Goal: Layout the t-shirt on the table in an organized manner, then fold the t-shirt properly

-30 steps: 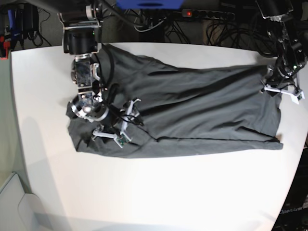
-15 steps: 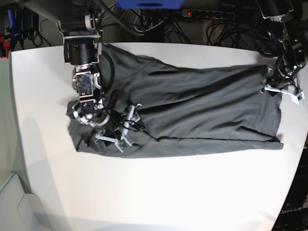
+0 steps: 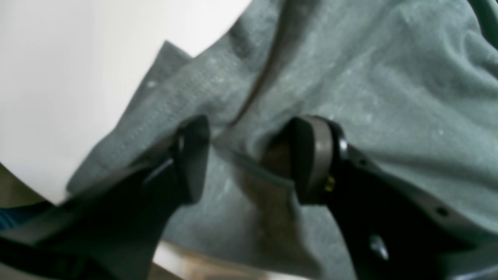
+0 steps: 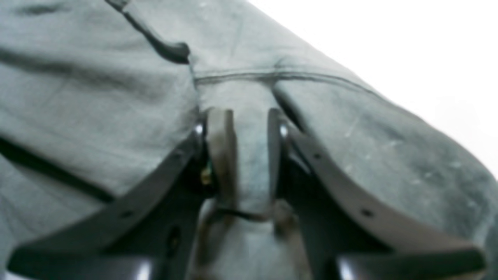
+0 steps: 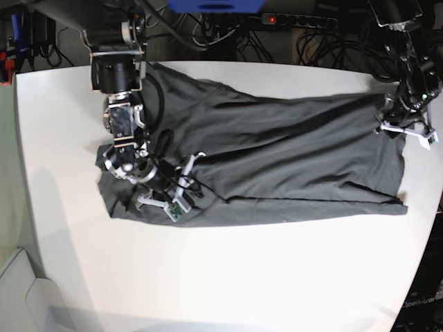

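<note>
The t-shirt [image 5: 263, 162], dark charcoal and creased, lies spread lengthwise across the far half of the white worktop [image 5: 228, 277]. At the shirt's left end in the base view, the right hand [image 4: 249, 155] is closing on a raised fold of its cloth, beside a seam. At the shirt's opposite end, near the worktop's edge, the left hand [image 3: 249, 155] hovers over the fabric, fingers part-spread above a ridge.
</note>
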{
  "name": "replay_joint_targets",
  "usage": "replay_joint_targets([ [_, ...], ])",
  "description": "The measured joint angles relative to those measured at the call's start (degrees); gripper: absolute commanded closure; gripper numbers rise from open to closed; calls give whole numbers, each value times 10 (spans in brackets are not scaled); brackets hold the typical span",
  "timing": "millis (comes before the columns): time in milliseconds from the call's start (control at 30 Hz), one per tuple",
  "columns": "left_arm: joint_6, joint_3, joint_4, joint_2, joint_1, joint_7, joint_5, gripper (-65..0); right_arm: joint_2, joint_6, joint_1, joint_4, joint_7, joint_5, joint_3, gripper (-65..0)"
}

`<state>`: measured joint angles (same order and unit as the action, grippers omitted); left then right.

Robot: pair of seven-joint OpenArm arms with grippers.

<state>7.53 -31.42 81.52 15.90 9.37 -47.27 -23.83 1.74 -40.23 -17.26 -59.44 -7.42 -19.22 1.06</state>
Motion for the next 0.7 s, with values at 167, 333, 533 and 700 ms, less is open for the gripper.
replay_joint_targets([
  [167,0,0,0,0,0,0,0,-343,0,0,1,0,0,0,0,-127],
  [333,0,0,0,0,0,1,0,-343,0,0,6,0,-3,0,0,-138],
  [533,0,0,0,0,0,1,0,-343,0,0,17,0,-4,0,0,-357],
  [700,0,0,-1,0,0,1,0,-343,0,0,20,0,-2,0,0,-464],
])
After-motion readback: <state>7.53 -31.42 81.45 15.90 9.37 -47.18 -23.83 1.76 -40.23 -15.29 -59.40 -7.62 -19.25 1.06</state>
